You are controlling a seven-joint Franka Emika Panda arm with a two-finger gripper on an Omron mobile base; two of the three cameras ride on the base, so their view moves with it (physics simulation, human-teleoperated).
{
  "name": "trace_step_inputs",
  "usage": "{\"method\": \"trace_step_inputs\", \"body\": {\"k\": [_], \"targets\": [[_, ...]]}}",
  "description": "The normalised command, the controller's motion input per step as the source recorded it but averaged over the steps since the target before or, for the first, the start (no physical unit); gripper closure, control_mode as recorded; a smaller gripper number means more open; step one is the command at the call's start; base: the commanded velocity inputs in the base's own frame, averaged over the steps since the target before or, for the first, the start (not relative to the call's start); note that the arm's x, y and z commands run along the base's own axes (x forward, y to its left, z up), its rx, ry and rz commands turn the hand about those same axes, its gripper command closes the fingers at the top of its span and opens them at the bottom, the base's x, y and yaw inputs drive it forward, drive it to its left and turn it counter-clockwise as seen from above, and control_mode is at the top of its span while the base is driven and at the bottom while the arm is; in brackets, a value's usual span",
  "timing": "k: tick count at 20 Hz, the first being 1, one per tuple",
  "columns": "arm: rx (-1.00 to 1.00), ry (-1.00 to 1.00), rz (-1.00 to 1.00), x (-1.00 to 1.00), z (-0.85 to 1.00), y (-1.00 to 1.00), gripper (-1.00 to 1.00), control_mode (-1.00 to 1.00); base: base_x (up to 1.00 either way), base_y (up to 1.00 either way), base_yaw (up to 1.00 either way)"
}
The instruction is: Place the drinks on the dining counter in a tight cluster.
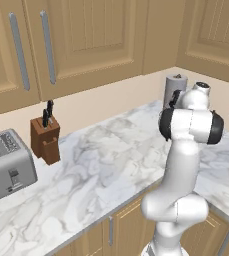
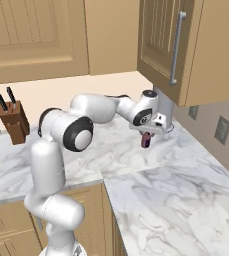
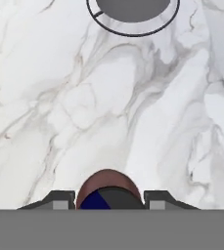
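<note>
Hand view, reddish bottle apparently gripped between gripper fingertips

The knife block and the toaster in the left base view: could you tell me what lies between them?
Nothing stands between them: the left base view shows bare marble counter and wall between the knife block and the toaster.

Even, bright render — sharp, shadowless

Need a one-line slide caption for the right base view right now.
White arm's gripper holds a small reddish dark-capped bottle just above the veined marble corner counter, beside a grey cylinder.
</note>
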Motion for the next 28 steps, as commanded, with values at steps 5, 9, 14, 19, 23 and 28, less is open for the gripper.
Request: {"method": "trace_step_inputs", "body": {"k": [5,9,14,19,23,28], "targets": [[0.0,0.0,0.0,-1.0,0.57,0.19,1.0,-1.0,0.0,0.0,0.0],[-0.04,0.04,0.0,-1.0,0.65,0.48,1.0,-1.0,0.0,0.0,0.0],[-0.09,0.12,0.0,-1.0,0.56,0.52,1.0,-1.0,0.0,0.0,0.0],[-0.05,0.02,0.0,-0.94,0.28,0.5,1.0,-1.0,0.0,0.0,0.0],[0.0,-0.15,0.0,-0.82,0.36,0.21,1.0,-1.0,0.0,0.0,0.0],[0.06,-0.17,-0.05,-0.61,0.54,0.25,1.0,-1.0,0.0,0.0,0.0]]}}
